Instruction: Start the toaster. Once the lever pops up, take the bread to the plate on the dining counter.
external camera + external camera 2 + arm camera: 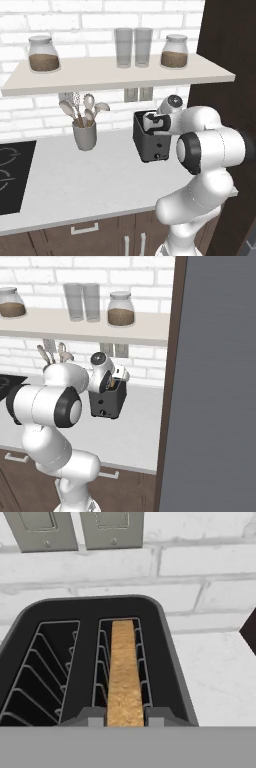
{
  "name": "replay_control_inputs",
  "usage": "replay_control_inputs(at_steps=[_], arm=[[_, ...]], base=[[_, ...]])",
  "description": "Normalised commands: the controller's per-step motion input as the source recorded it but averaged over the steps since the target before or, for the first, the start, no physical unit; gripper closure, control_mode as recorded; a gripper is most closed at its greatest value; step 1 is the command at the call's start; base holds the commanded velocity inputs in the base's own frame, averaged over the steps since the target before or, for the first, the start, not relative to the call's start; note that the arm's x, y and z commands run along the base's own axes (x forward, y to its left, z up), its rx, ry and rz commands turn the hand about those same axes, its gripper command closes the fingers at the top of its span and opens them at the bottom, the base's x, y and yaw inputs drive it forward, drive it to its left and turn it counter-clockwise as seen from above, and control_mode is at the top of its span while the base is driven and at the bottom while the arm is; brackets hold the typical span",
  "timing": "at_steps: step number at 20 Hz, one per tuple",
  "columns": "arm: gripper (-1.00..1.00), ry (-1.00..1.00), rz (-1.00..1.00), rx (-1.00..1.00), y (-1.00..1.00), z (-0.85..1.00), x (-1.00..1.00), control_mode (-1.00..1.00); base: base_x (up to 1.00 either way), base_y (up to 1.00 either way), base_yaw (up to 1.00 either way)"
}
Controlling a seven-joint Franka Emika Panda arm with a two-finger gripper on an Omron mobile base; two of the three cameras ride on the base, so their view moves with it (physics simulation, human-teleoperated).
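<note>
base views: behind arm, share toaster [151, 142] | hand view: close above slots

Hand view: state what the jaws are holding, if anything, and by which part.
The gripper has its fingertips on either side of the bread's top edge, in the toaster's right slot. Whether the jaws already clamp it cannot be told.

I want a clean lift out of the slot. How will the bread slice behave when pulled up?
The bread stands on edge in the toaster's right slot, so it probably lifts straight. It looks thin and stiff, likely light. Its crumbly surface may grip well, but a hard pinch from the gripper could crack it.
</note>
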Motion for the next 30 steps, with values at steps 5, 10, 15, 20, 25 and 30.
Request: replay_control_inputs(at_steps=[5, 10, 15, 20, 25, 30], arm=[[1.0, 0.0, -0.03, 0.0, 0.0, 0.0, 0.0, -1.0], [1.0, -0.1, -0.01, 0.01, 0.0, 0.14, -0.12, -1.0], [1.0, -0.16, -0.01, 0.03, -0.03, 0.29, -0.33, -1.0], [1.0, -0.13, -0.01, 0.01, -0.02, 0.33, -0.22, -1.0], [1.0, -0.03, 0.0, 0.04, 0.0, 0.76, -0.05, -1.0], [1.0, 0.0, -0.03, 0.05, 0.0, 0.48, -0.39, -1.0]], base=[[0.0, 0.0, 0.0], [0.0, 0.0, 0.0], [0.0, 0.0, 0.0], [0.0, 0.0, 0.0], [0.0, 0.0, 0.0], [0.0, 0.0, 0.0]])
